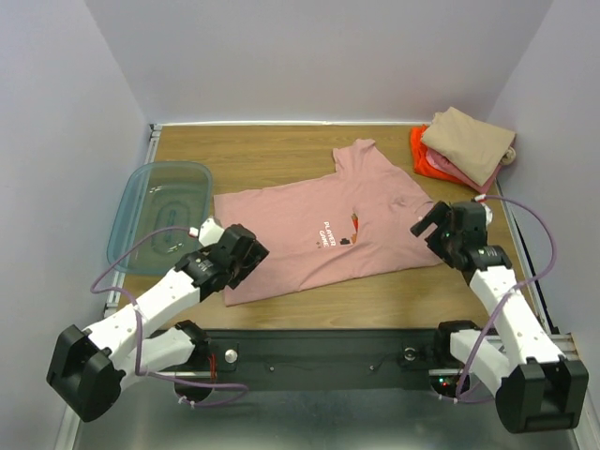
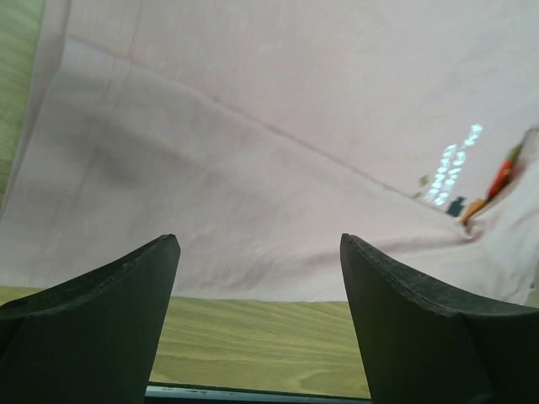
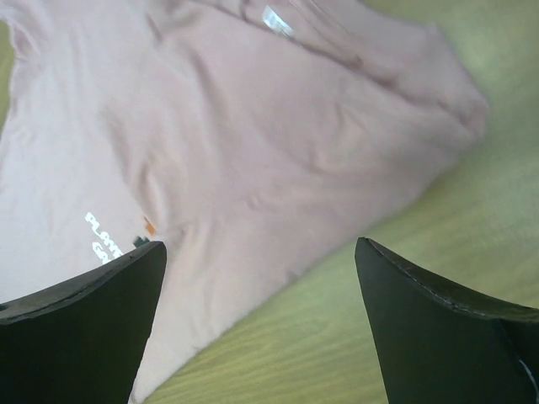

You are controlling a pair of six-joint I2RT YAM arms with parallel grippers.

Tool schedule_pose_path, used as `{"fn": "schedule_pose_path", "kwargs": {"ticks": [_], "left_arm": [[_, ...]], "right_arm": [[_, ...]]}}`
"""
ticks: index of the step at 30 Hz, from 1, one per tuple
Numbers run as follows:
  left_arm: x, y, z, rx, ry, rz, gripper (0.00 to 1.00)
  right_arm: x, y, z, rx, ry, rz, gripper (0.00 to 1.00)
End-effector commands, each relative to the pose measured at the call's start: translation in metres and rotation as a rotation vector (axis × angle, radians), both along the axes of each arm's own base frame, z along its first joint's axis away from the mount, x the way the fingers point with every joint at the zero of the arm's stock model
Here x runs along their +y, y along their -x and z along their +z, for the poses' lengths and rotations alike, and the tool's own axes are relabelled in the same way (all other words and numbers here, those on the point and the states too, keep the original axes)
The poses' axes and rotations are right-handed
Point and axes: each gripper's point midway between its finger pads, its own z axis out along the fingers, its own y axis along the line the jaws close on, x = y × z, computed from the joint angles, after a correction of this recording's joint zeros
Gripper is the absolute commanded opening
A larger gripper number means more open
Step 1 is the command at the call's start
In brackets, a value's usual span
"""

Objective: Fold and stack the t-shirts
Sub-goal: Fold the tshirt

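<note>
Spreading jaws wide on the left gripper [image 1: 249, 253] and the right gripper [image 1: 424, 225], gripping nothing. Hanging the left one over the near left hem corner of the dusty-pink cotton t-shirt [image 1: 309, 230] with its small cartoon chest print, and the right one over its right end. Lying spread out, print up, across the middle of the wooden table [image 1: 281, 145]. Sitting just beside the hem at the left, clear teal plastic bin [image 1: 131, 202]. Resting far right, folded tan t-shirt [image 1: 469, 142] stacked on folded pink t-shirt [image 1: 452, 168] and folded orange t-shirt [image 1: 421, 153].
</note>
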Motion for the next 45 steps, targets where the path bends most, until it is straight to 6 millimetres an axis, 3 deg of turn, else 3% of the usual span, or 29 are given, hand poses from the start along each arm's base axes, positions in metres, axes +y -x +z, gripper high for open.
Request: {"fn": "schedule_pose_path", "kwargs": {"ticks": [1,4,6,10,13,14,17,18,21,27,29,33,36,41,45], "left_arm": [[0.016,-0.019,0.044,-0.126,-0.078,0.048,0.90],[0.017,-0.028,0.057,-0.163,-0.103,0.053,0.98],[0.018,-0.032,0.064,-0.181,-0.118,0.055,0.99],[0.017,-0.042,0.074,-0.207,-0.136,0.060,0.98],[0.014,-0.047,0.076,-0.217,-0.139,0.051,0.98],[0.013,-0.047,0.077,-0.219,-0.142,0.046,0.98],[0.016,-0.050,0.074,-0.211,-0.162,0.050,0.98],[0.018,-0.051,0.073,-0.210,-0.170,0.053,0.98],[0.022,-0.057,0.073,-0.204,-0.193,0.050,0.98],[0.033,-0.073,0.068,-0.180,-0.218,0.060,0.98],[0.034,-0.076,0.063,-0.166,-0.219,0.050,0.98],[0.044,-0.083,0.056,-0.148,-0.224,0.060,0.98],[0.050,-0.087,0.055,-0.148,-0.227,0.068,0.98],[0.056,-0.106,0.065,-0.180,-0.234,0.081,0.98],[0.056,-0.127,0.068,-0.160,-0.273,0.087,0.98]], "right_arm": [[-0.002,-0.044,0.011,-0.056,0.092,0.099,1.00],[0.015,-0.073,0.003,-0.044,0.043,0.177,1.00],[0.016,-0.092,0.004,-0.076,0.032,0.165,1.00],[0.016,-0.096,-0.021,-0.012,0.012,0.138,1.00],[0.005,-0.082,-0.042,0.041,0.034,0.075,1.00],[-0.001,-0.069,-0.058,0.080,0.049,0.045,1.00],[-0.015,-0.046,-0.071,0.121,0.019,-0.058,1.00],[-0.022,-0.026,-0.088,0.169,0.005,-0.099,1.00],[-0.038,0.001,-0.099,0.189,-0.045,-0.200,1.00],[-0.062,0.033,-0.081,0.166,0.015,-0.314,1.00],[-0.060,0.040,-0.079,0.157,0.006,-0.313,1.00],[-0.046,0.042,-0.056,0.075,-0.085,-0.317,1.00],[-0.048,0.039,-0.036,-0.005,-0.098,-0.340,1.00],[-0.047,0.022,0.009,-0.104,-0.036,-0.229,1.00],[-0.021,-0.013,0.045,-0.196,-0.048,0.023,1.00]]}}
